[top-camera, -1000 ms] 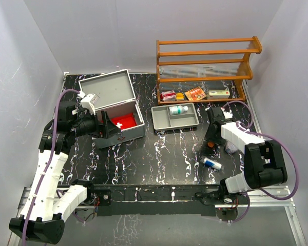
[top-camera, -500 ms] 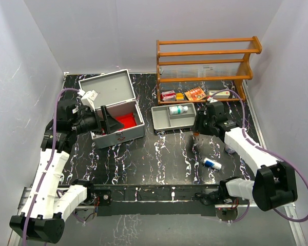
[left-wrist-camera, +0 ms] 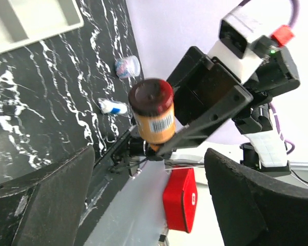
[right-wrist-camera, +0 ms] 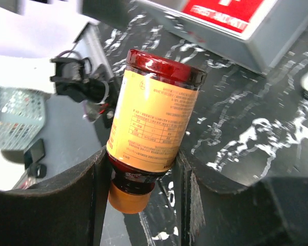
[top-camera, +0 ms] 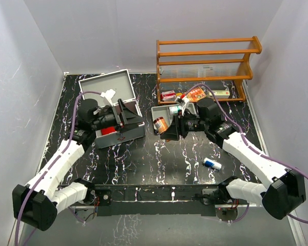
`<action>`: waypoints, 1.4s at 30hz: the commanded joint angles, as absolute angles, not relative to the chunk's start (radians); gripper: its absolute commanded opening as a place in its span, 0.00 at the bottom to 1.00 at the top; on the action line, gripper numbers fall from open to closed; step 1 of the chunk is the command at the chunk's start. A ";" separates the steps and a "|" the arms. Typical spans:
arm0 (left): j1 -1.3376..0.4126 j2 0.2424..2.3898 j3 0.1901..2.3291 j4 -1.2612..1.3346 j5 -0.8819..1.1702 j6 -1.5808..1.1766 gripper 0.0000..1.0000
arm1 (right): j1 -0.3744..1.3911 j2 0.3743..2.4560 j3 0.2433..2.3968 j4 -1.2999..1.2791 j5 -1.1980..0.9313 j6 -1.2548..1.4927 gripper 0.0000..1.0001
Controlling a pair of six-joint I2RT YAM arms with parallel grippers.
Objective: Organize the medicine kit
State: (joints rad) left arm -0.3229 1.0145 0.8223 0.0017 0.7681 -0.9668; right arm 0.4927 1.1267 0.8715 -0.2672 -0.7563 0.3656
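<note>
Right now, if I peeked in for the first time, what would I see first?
Probably the orange bottle with its dark red cap, pinched in the right fingers above the middle of the table. Next, the medicine kit standing open at the left rear with a red pouch inside, and the wooden shelf at the back right.

Inside of medicine kit (top-camera: 124,135) mostly behind left claw (top-camera: 128,114); shelf packets (top-camera: 195,94) too small for naming

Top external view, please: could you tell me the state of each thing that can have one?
medicine kit, lid open.
left gripper, fingers open, empty.
right gripper, fingers shut on the orange bottle.
orange bottle, capped, held off the table.
small white bottle, lying on its side.
</note>
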 commanded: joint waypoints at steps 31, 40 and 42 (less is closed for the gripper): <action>-0.519 1.068 0.750 0.233 0.852 -1.171 0.40 | 0.653 1.198 1.019 -0.278 -0.889 0.223 0.14; -0.518 1.037 0.768 0.268 0.713 -1.188 0.29 | 0.651 1.175 0.969 -0.206 -0.787 0.415 0.64; -0.518 1.031 0.777 0.271 0.643 -1.209 0.29 | 0.651 1.136 0.911 -0.090 -0.729 0.548 0.70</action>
State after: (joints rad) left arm -0.5144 1.0885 0.7513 0.2249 0.7406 -1.1828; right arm 0.6533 1.2015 0.9646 -0.2932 -0.8410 0.3286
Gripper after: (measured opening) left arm 0.457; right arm 0.649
